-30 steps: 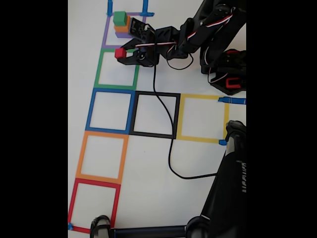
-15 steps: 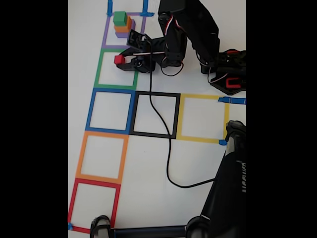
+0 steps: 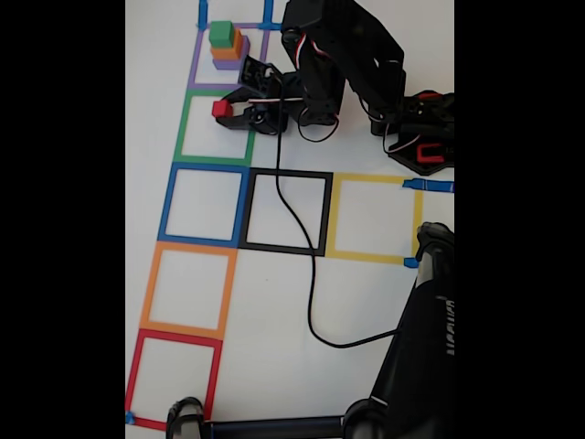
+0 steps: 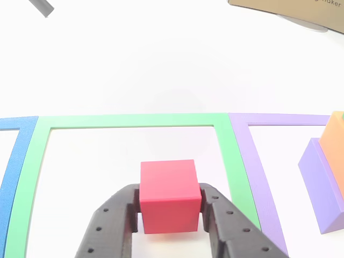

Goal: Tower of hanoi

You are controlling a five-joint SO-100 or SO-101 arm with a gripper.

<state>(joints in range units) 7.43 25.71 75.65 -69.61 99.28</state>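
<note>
While the claw (image 4: 169, 215) gripped the red cube (image 4: 169, 194) inside the green square (image 3: 216, 128), beside the stack (image 3: 225, 46), the placing step looked underway, so lowering and releasing seemed next.

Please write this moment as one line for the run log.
gripper: shut on red cube | place: over green square | stack: green cube on orange cube on purple cube, in purple square

The red cube (image 4: 169, 194), smallest of the four, sits upright between the gripper (image 4: 170, 215) fingers. Just beyond the gripper in the fixed view, the green cube (image 3: 221, 34) tops the orange cube (image 3: 229, 49), which sits on the purple cube (image 3: 230, 63).
</note>
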